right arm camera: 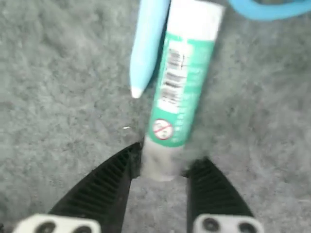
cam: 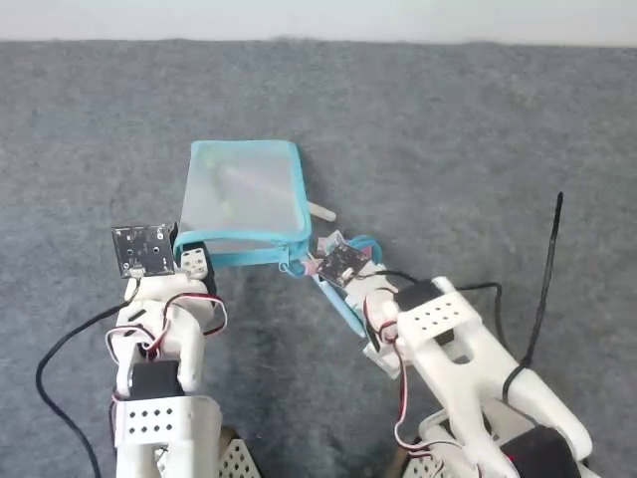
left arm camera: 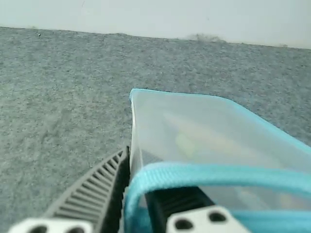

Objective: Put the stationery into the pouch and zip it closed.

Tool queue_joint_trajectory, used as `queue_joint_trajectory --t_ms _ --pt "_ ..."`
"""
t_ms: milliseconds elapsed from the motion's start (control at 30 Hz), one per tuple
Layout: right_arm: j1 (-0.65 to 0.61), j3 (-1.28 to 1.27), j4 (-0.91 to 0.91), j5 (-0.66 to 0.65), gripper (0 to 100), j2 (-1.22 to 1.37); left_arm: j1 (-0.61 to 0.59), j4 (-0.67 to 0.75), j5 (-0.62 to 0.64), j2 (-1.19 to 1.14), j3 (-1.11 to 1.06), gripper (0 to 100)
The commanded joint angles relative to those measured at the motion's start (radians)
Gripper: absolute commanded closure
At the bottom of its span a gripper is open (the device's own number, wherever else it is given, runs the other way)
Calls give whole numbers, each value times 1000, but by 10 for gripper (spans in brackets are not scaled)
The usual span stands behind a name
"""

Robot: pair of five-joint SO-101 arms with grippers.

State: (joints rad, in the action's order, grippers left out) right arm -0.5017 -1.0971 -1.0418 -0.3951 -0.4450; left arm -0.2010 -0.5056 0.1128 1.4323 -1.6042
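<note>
The translucent pouch [cam: 244,199] with teal trim lies flat mid-table, with pale stationery showing through its side. My left gripper [cam: 195,261] is at its near left corner. In the left wrist view this gripper [left arm camera: 141,179] is shut on the pouch's teal rim [left arm camera: 204,174]. My right gripper [cam: 323,267] sits by the pouch's near right corner. In the right wrist view it [right arm camera: 163,160] is closing on the end of a green and white glue stick [right arm camera: 182,82], and a light blue pen [right arm camera: 148,48] lies alongside. The blue pen [cam: 343,304] also runs under the right arm.
Grey carpet-like cloth [cam: 478,129] covers the table on all sides. A white stub [cam: 320,211] pokes out by the pouch's right side. A teal loop [right arm camera: 267,9] lies past the glue stick. A black cable tie [cam: 547,269] stands up at the right.
</note>
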Motion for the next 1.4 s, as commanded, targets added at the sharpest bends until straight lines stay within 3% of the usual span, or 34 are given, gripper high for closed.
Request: queue_joint_trajectory --t_ms 0,367,667,767,900,1133,1367 --pt "44 -8 41 -9 987 -50 -6 32 12 -2 65 988" --pt "236 86 -58 -15 992 -77 -2 37 11 0 54 988" --pt "354 114 -168 -15 992 -430 0 37 11 0 50 988" --pt "280 229 -298 -15 992 -519 11 37 11 0 50 988" --pt "90 485 -440 -11 992 -499 48 34 -28 -2 48 988" --pt "-271 749 -516 25 992 -200 49 37 -43 0 33 988" --pt "-338 842 -515 23 992 62 52 37 -44 0 33 988"
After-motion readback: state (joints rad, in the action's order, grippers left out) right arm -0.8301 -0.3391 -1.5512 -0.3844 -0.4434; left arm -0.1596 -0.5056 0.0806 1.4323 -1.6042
